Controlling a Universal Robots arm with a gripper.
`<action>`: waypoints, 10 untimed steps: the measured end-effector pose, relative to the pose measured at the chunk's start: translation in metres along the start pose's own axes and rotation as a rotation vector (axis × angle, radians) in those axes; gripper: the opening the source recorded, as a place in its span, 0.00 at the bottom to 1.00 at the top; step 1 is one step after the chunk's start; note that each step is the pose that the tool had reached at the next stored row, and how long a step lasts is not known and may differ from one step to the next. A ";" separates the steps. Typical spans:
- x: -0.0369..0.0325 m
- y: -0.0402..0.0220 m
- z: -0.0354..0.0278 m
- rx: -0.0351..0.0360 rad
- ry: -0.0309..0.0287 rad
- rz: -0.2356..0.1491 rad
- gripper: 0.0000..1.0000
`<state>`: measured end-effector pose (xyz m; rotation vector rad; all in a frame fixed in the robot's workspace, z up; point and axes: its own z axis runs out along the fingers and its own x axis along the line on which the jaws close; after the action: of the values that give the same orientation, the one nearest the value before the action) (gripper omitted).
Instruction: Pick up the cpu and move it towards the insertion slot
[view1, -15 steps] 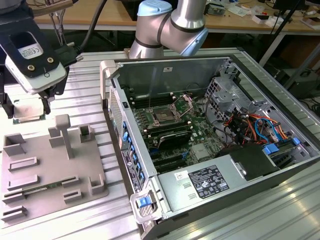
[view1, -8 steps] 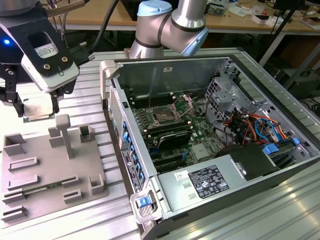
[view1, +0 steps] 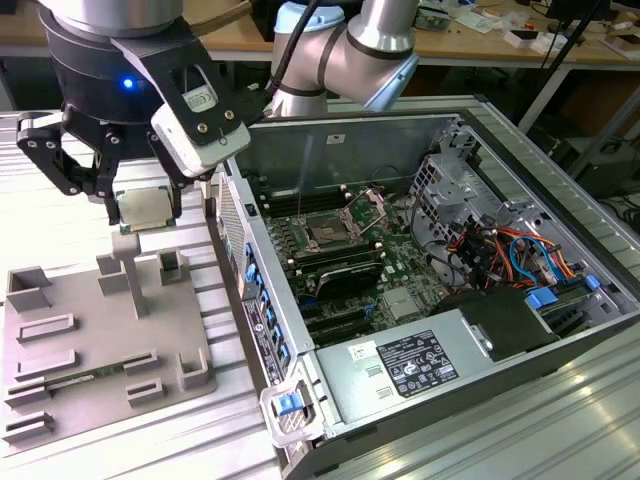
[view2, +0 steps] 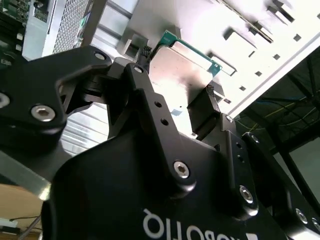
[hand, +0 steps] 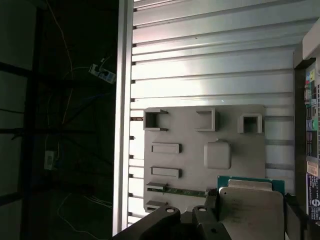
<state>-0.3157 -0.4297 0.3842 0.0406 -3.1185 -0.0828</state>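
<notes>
My gripper (view1: 146, 212) is shut on the cpu (view1: 143, 206), a flat square chip with a silvery face and a green edge, held in the air above the grey fixture plate (view1: 70, 345). Both wrist views show the cpu (view2: 179, 67) (hand: 250, 207) clamped between the black fingers (view2: 206, 112). The insertion slot (view1: 327, 232), a square socket with a metal frame and a raised hinged bracket, lies inside the open computer case toward the exterior view's right of the gripper.
The open computer case (view1: 480, 120) holds a motherboard, black memory slots (view1: 345, 270), a power supply (view1: 405, 365) and cable bundles. Its near side wall (view1: 252, 290) stands between the gripper and the socket. The grey fixture plate (hand: 190, 135) carries raised blocks on a ribbed aluminium table (hand: 210, 60).
</notes>
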 end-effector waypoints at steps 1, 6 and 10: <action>-0.0114 -0.0002 -0.0015 -0.0001 0.0001 0.000 0.55; -0.0219 -0.0005 -0.0018 -0.0001 0.0002 0.000 0.55; -0.0297 -0.0007 -0.0019 -0.0001 0.0001 0.000 0.55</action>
<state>-0.2860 -0.4297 0.3855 0.0407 -3.1184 -0.0830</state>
